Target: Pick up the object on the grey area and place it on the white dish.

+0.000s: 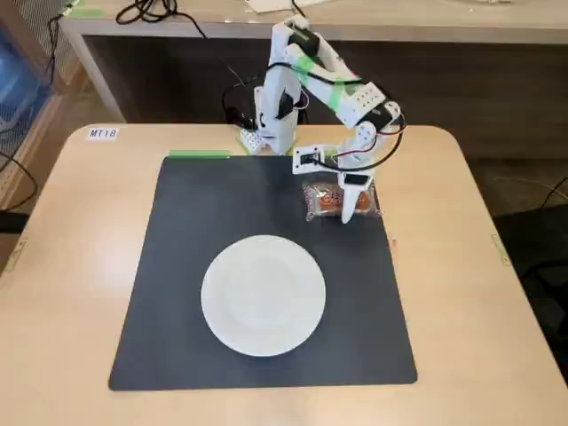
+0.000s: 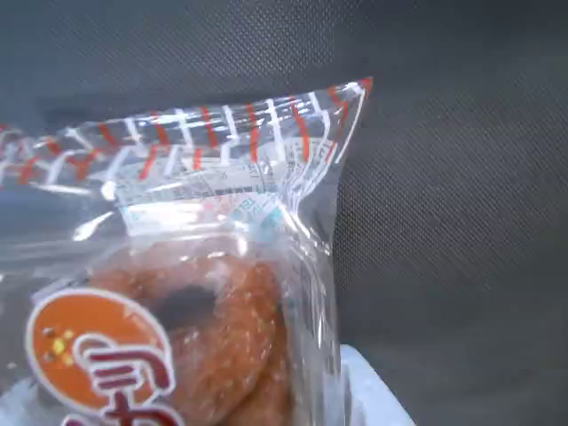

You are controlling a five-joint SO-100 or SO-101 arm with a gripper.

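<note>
Snack packet (image 1: 337, 199) lies flat on the grey mat (image 1: 177, 266), near the mat's far right corner in the fixed view, well apart from the white plate (image 1: 264, 295), which sits on the same mat, toward its near middle. Wrist view shows the packet (image 2: 204, 293) close up: clear crinkly film, red-striped sealed edge, brown ring-shaped baked pieces inside, orange round label. Judgement: light, film is slippery and deforms, contents brittle, so a hard squeeze could crack them. Best hold looks like across the packet's short width at the middle, pinching film plus snack body with moderate force; the sealed edge is thin and would likely slip or let the packet swing. Gripper (image 1: 349, 206) is down right at the packet, one white finger (image 1: 352, 193) over its right part in the fixed view. Whether the jaws are parted or clamped on the packet cannot be told from either view. Packet is not yet lifted by the look of it. Arm base (image 1: 271, 133) stands just beyond the mat's far edge.
</note>
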